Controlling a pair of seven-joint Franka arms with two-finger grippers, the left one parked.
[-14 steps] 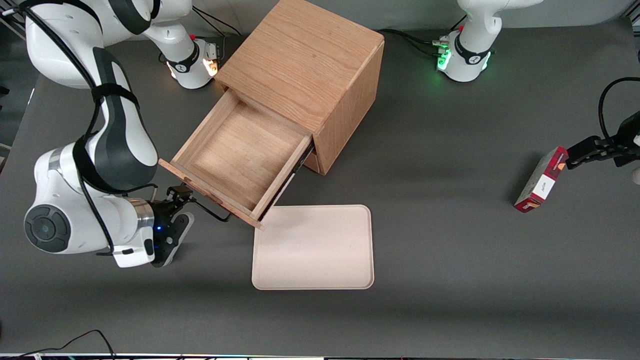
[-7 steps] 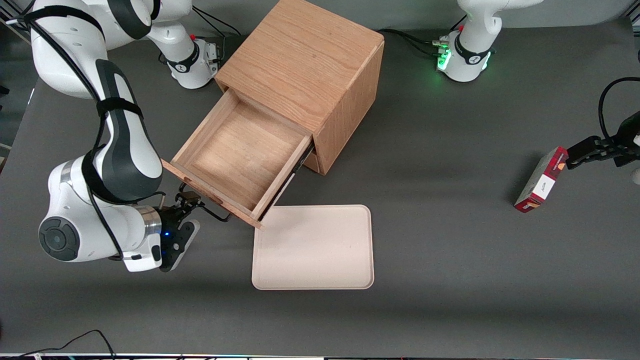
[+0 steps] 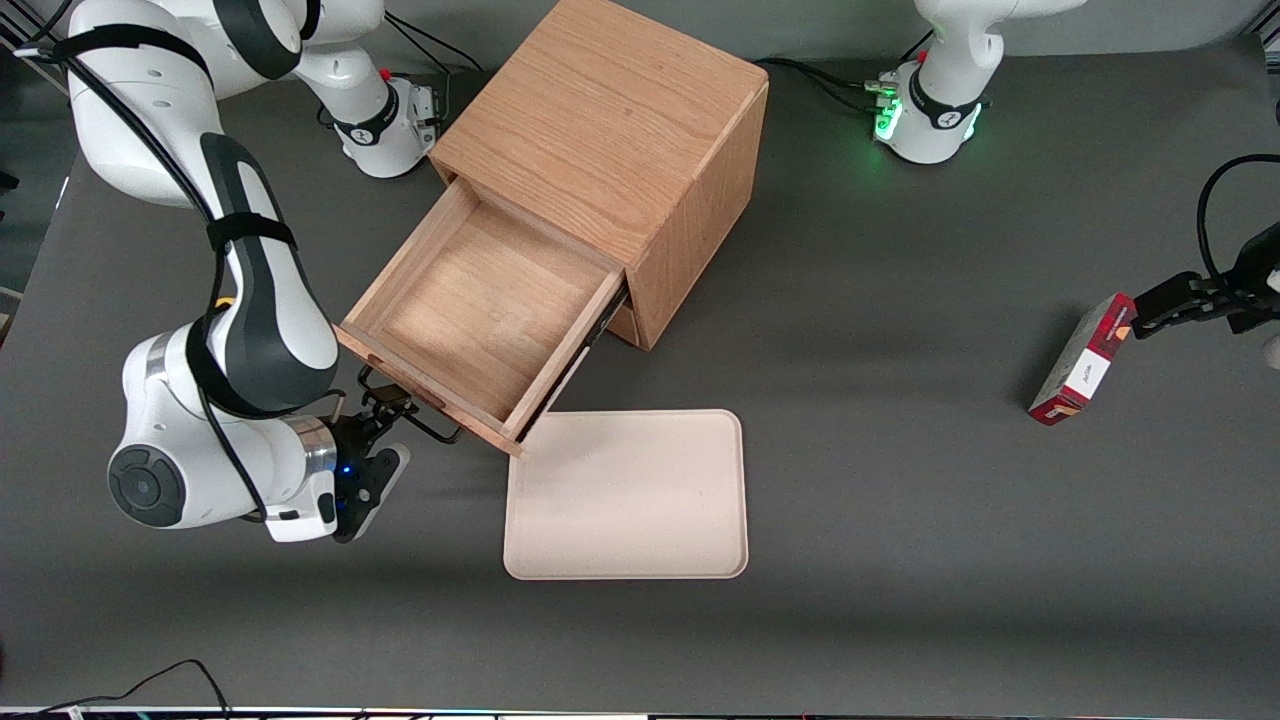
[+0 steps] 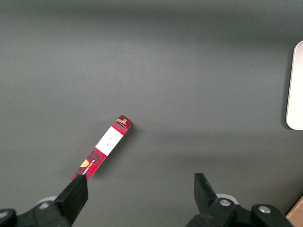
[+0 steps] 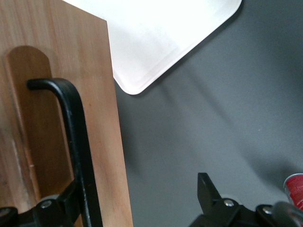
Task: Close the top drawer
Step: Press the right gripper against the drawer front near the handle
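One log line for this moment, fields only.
drawer: open, empty | gripper: open, at handle, one finger beside it | tray: on table, nearer the camera than drawer | close: not done

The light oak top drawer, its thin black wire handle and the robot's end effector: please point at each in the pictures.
Light oak top drawer point(image 3: 470, 305): front view, on its bare floor.
Thin black wire handle point(image 5: 75, 127): right wrist view, on its long bar.
End effector point(image 3: 385, 405): front view, between the fingertips, at the handle.
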